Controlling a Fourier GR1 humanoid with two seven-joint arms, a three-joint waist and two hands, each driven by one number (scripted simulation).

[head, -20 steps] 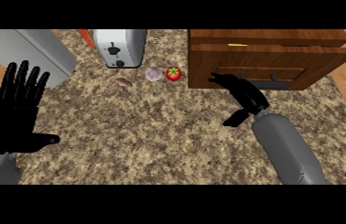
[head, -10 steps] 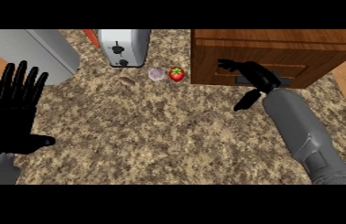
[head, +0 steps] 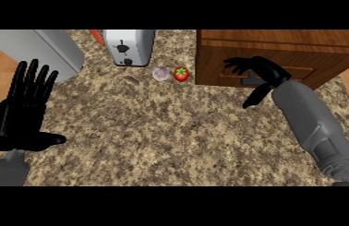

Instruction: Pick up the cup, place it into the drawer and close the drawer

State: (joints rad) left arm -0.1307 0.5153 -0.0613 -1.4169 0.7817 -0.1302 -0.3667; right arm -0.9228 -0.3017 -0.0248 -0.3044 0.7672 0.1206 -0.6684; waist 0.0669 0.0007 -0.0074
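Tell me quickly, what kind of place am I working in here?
Most likely a kitchen: a speckled stone counter, a toaster at the back, a tomato beside it, and a wooden drawer unit by the right hand.

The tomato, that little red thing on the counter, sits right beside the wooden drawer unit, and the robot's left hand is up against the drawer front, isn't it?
Not quite: it is the right hand that is at the front of the wooden drawer unit. The left hand rests open at the left edge, fingers up. The tomato does sit on the counter beside the unit, as the head view shows.
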